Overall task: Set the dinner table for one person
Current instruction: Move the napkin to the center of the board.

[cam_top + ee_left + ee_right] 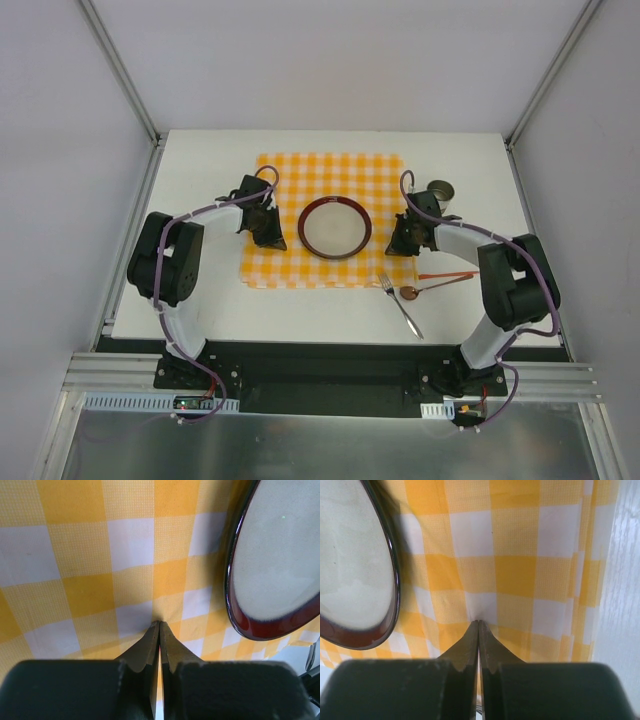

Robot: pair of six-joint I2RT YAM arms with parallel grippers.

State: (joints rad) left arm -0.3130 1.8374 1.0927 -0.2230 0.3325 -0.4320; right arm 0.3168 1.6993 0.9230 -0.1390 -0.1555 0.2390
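The white dinner table carries an orange-and-white checked cloth with a dark-rimmed plate on its middle. My left gripper is shut, pinching the cloth just left of the plate. In the left wrist view the gripper nips a fold of cloth, with the plate to its right. My right gripper is shut on the cloth right of the plate. In the right wrist view the gripper pinches the cloth, with the plate to its left.
A metal cup stands by the cloth's right edge, behind my right arm. A fork and a copper spoon lie on the bare table near the cloth's front right corner. Bare table shows right of the cloth.
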